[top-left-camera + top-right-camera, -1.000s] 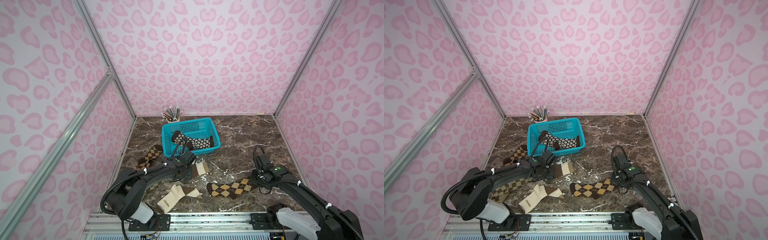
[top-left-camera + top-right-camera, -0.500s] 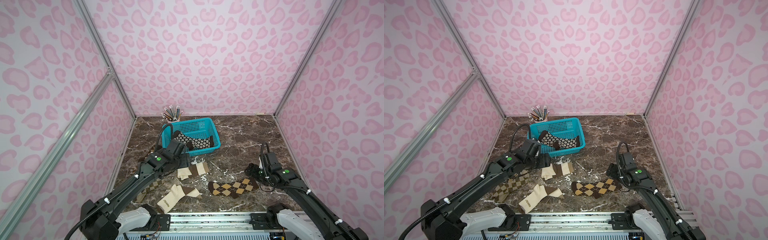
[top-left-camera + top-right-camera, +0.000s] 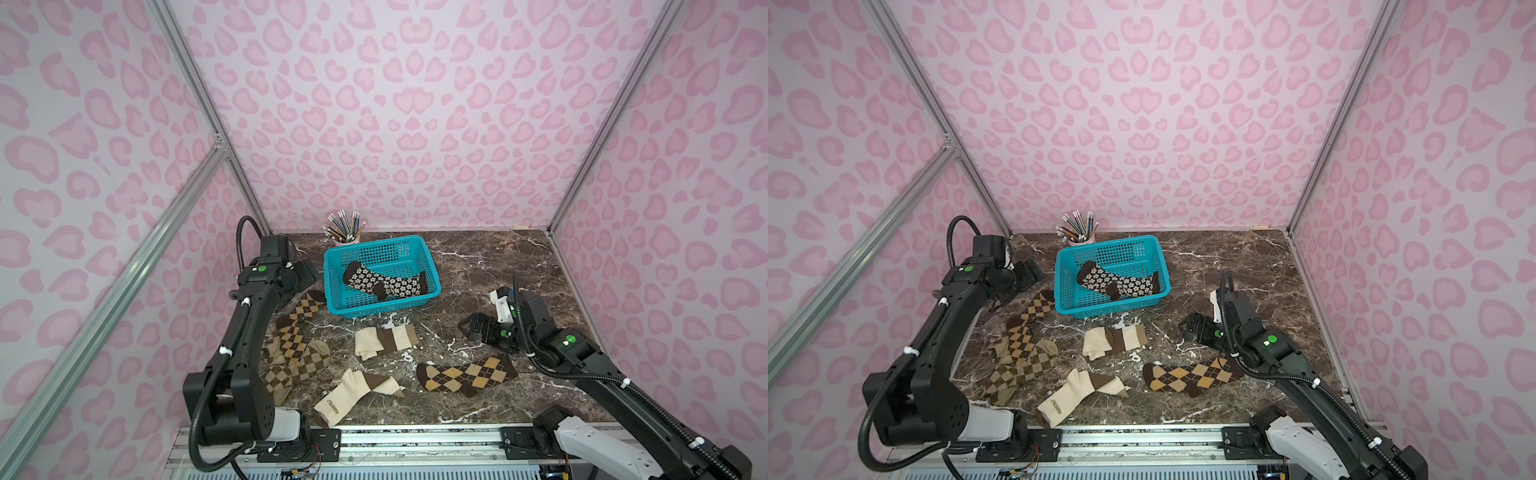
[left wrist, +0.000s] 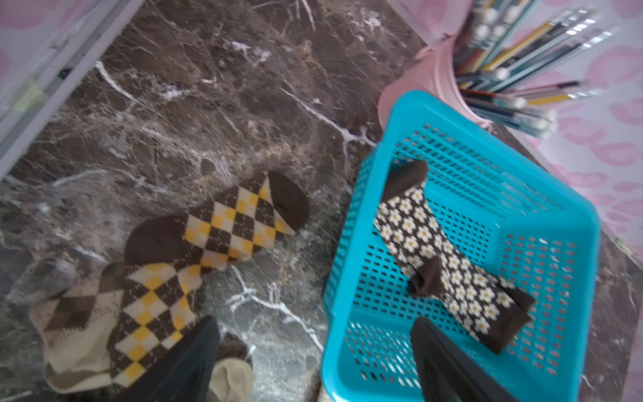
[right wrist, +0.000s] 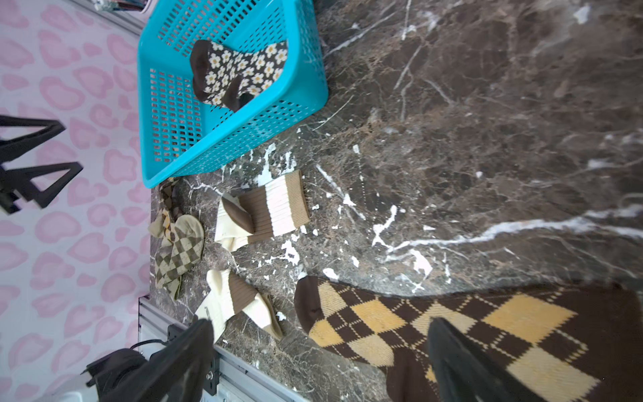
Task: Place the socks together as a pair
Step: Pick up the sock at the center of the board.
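The black jointed left arm (image 3: 245, 332) stands steeply up from its base and bends forward at the wrist. Its black parallel-jaw left gripper (image 3: 306, 276) is held aloft, jaws spread wide and empty. The black right arm (image 3: 602, 374) stretches low, and its right gripper (image 3: 468, 328) also gapes wide, gripping nothing.

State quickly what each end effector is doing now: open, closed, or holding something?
Left end effector: open, holding nothing.
Right end effector: open, holding nothing.

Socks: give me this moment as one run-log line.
flower socks in basket | argyle sock loose on table | cream socks apart | left jaws open, empty | right jaws open, empty
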### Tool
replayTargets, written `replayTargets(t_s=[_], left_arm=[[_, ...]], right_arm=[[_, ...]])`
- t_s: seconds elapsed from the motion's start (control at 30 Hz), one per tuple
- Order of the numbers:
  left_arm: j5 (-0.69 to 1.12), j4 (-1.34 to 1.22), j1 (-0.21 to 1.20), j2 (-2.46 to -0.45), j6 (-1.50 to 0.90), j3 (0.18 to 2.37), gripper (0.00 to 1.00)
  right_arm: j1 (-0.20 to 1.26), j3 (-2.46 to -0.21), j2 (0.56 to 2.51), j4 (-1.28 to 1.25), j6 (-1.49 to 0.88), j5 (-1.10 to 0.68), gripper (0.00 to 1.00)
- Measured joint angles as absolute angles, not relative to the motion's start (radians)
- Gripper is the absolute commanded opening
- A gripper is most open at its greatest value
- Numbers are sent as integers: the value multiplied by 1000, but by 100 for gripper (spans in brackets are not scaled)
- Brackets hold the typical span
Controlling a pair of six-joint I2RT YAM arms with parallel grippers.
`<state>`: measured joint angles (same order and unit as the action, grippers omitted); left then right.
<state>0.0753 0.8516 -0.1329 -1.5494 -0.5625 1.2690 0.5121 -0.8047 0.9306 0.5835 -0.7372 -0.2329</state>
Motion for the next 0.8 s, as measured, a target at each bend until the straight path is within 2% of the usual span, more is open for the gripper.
replayTargets(t_s=[0.2, 0.8], left_arm=[[123, 807, -149, -1774, -531, 1404, 67], [146, 789, -138, -2037, -498, 1430, 59]], right_arm=[[562, -823, 947, 586, -759, -220, 100], [572, -773, 894, 579, -806, -201, 100]])
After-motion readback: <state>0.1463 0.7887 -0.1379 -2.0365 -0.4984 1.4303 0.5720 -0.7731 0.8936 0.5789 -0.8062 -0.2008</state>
